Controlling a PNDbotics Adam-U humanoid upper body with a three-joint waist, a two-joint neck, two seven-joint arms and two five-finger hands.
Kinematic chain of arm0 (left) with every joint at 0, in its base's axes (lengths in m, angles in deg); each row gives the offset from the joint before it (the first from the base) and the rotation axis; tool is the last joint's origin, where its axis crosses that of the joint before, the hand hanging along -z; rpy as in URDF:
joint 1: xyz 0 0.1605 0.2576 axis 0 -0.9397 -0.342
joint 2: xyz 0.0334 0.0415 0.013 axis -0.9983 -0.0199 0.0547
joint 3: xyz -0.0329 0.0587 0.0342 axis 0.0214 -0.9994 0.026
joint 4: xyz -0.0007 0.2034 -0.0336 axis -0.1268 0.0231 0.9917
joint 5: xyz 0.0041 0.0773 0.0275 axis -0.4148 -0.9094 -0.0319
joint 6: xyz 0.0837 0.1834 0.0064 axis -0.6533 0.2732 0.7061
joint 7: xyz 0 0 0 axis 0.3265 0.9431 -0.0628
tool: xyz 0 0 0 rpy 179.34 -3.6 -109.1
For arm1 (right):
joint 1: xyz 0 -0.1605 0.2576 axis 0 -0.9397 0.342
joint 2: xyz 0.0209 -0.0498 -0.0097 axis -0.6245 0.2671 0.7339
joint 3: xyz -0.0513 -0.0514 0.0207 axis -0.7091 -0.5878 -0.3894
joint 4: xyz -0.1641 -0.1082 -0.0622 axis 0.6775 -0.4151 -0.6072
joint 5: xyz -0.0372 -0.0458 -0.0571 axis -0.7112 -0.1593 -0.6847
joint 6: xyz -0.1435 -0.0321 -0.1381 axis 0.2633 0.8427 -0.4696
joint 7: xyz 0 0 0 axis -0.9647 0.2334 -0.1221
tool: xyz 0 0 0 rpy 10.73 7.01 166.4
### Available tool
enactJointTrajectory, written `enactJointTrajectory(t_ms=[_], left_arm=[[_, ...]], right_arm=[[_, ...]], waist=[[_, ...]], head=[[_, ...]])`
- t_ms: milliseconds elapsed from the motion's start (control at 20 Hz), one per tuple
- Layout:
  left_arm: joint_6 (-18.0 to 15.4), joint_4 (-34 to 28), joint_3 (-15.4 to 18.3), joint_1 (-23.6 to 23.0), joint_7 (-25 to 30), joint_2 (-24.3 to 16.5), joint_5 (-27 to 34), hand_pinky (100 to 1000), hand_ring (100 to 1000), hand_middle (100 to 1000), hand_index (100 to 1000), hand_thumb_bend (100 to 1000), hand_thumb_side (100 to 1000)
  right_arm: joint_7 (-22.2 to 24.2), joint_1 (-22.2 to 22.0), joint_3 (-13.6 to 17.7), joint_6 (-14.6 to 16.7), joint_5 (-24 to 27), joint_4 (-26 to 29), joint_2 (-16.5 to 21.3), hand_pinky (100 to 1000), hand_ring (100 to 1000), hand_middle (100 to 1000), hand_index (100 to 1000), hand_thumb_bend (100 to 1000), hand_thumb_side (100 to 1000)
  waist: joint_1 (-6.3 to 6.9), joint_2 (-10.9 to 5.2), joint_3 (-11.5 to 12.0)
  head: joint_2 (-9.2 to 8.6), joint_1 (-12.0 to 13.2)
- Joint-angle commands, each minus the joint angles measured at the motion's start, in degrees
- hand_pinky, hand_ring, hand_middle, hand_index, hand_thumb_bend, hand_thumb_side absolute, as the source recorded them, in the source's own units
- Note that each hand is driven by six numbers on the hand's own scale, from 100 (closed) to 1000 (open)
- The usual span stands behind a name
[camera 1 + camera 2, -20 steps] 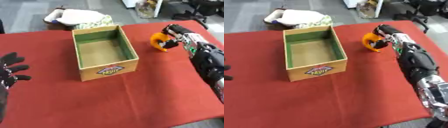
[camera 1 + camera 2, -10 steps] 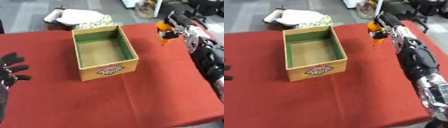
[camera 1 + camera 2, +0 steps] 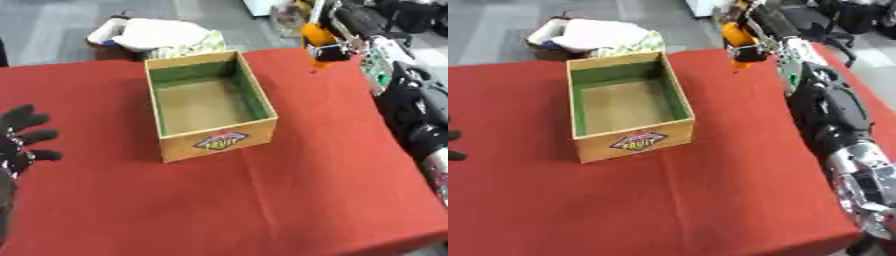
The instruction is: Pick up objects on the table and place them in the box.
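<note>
An open cardboard box (image 3: 259,110) with a green inside and a fruit label on its front stands on the red table (image 3: 262,200); nothing shows inside it. My right hand (image 3: 337,46) is raised above the table's far right, to the right of the box, shut on an orange object (image 3: 317,36). In the right eye view the same orange object (image 3: 735,34) hangs clear of the cloth. My left hand (image 3: 19,145) hovers open at the left edge, fingers spread, holding nothing.
Behind the table's far edge sits a basket (image 3: 162,36) with white and patterned cloth. My right arm (image 3: 833,120) stretches along the table's right side. Dark equipment (image 3: 411,12) stands at the far right on the floor.
My right hand has lifted the orange object off the table and carried it up and toward the far edge. The left hand has stayed where it was.
</note>
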Motion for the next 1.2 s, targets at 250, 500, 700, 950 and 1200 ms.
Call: enactJointTrajectory(t_ms=[250, 500, 700, 950, 1200], left_arm=[[0.12, -1.21, -0.21, 0.62, 0.29, 0.03, 0.32, 605, 737, 743, 874, 115, 1000], [0.15, -1.21, -0.33, 0.65, 0.43, 0.18, 0.48, 606, 738, 743, 874, 115, 1000], [0.17, -1.21, -0.44, 0.72, 0.58, 0.38, 0.64, 606, 739, 743, 874, 115, 1000], [0.20, -1.21, -0.64, 0.85, 0.82, 0.67, 0.85, 606, 740, 744, 875, 114, 1000], [0.26, -1.21, -0.74, 0.92, 0.95, 0.89, 1.01, 605, 740, 744, 874, 115, 1000]], right_arm=[[2.42, 3.26, -2.09, 3.07, 3.24, 5.01, -1.99, 664, 558, 100, 228, 100, 140], [4.06, 3.78, -3.62, 4.81, 3.82, 6.54, -4.73, 664, 559, 100, 231, 100, 145], [5.31, 3.72, -5.17, 6.45, 4.06, 7.88, -6.98, 668, 559, 100, 233, 100, 145], [6.74, 3.51, -6.59, 7.70, 2.96, 8.13, -10.03, 671, 562, 100, 240, 100, 155], [7.62, 2.84, -7.65, 8.66, 0.33, 7.38, -12.58, 675, 572, 102, 261, 100, 166]], waist=[[0.05, -1.30, 0.19], [0.32, -1.38, 0.37], [0.62, -1.43, 0.55], [1.03, -1.48, 0.74], [1.40, -1.35, 0.96]], head=[[-0.64, -0.53], [-0.72, -0.85], [-0.81, -1.14], [-0.91, -1.73], [-0.98, -2.14]])
